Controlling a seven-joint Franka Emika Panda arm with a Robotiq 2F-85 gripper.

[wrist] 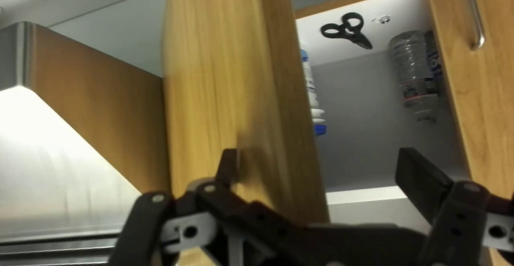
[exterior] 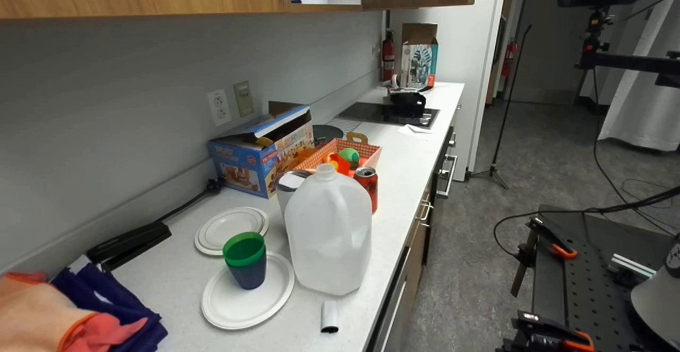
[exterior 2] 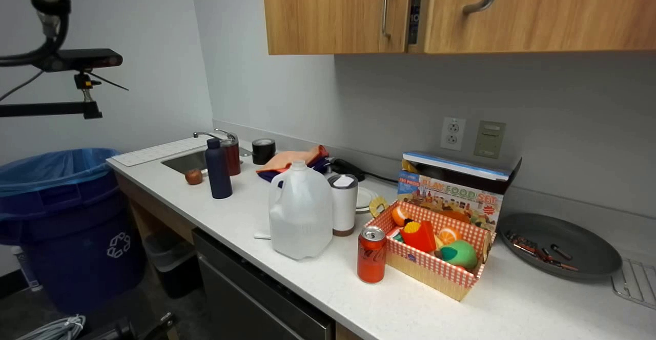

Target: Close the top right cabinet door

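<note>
Closing step: you look to be at the push; cabinet door swung out, shutting not done.
Pincer: spread wide, nothing pinched that shows.
Cabinet door: dead ahead of the pincer, wood passing behind the finger on the wrist view's left; darker face shows between both fingers.
Neighbouring door: past the pincer's far finger, metal handle on it; reads as closed.
Next push: no grasp seems needed. Hook that wood-side finger against the outer face and sweep toward the neighbouring door, following the swing; ease off as it meets the cabinet.
Scissors, plastic bottle: deeper inside, ahead of the pincer's gap; you'd best not poke in that far.
Dark item beside the bottle: mostly hidden by the neighbouring door.
Finger contact: can't tell, touching or just beside; blur there.
Pale strip: outer face or free edge, you can't be sure.
Door handle: shows in an exterior view, cut by the top edge; not visible in the wrist view.
Both exterior views: pincer in neither, cabinet top cropped off, so you've no cross-check.
</note>
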